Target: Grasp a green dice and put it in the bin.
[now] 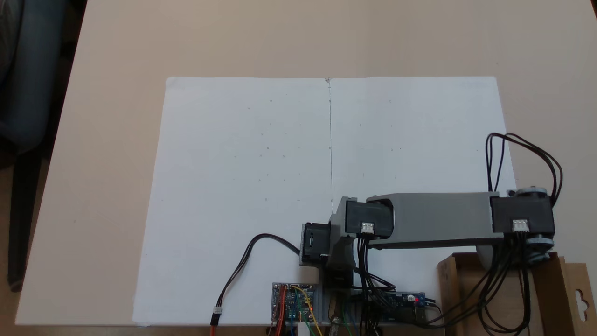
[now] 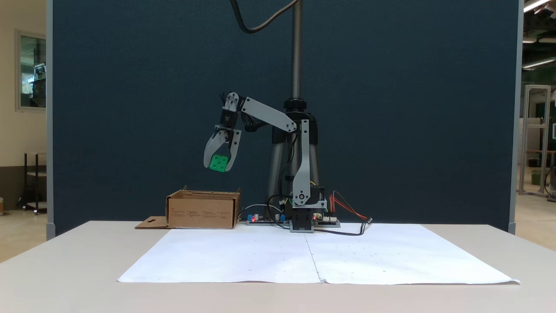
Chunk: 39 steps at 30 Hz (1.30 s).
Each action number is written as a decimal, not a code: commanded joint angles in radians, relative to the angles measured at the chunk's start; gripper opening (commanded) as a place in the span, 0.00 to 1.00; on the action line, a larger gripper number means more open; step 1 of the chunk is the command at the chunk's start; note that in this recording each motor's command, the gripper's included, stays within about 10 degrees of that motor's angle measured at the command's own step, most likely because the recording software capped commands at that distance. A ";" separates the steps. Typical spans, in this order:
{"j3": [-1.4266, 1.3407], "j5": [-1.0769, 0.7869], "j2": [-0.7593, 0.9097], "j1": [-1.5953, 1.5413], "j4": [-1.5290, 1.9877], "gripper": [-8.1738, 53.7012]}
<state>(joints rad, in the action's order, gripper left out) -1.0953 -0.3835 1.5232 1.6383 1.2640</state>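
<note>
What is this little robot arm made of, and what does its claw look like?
The arm has flat light grey plastic links joined by boxy black motors. Loose black cables loop between the joints. Its tool is two curved grey claw-like fingers under a black motor.

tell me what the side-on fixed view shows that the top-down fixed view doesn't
The side-on fixed view gives the gripper shut on the green dice, held in the air above the bin, plus the dark blue partition behind. The top-down fixed view gives the bin's flap with its hang-hole cutout and the seam down the white paper. Both share the arm, the bin, the paper and the table.
</note>
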 commanded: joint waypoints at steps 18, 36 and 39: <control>0.055 0.178 -0.235 0.152 -0.123 0.32; 0.057 0.353 -0.233 0.084 -0.227 0.83; 0.055 0.394 -0.144 -0.017 -0.227 0.83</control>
<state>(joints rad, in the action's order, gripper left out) -1.0876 -0.0644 1.3070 1.6414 1.0692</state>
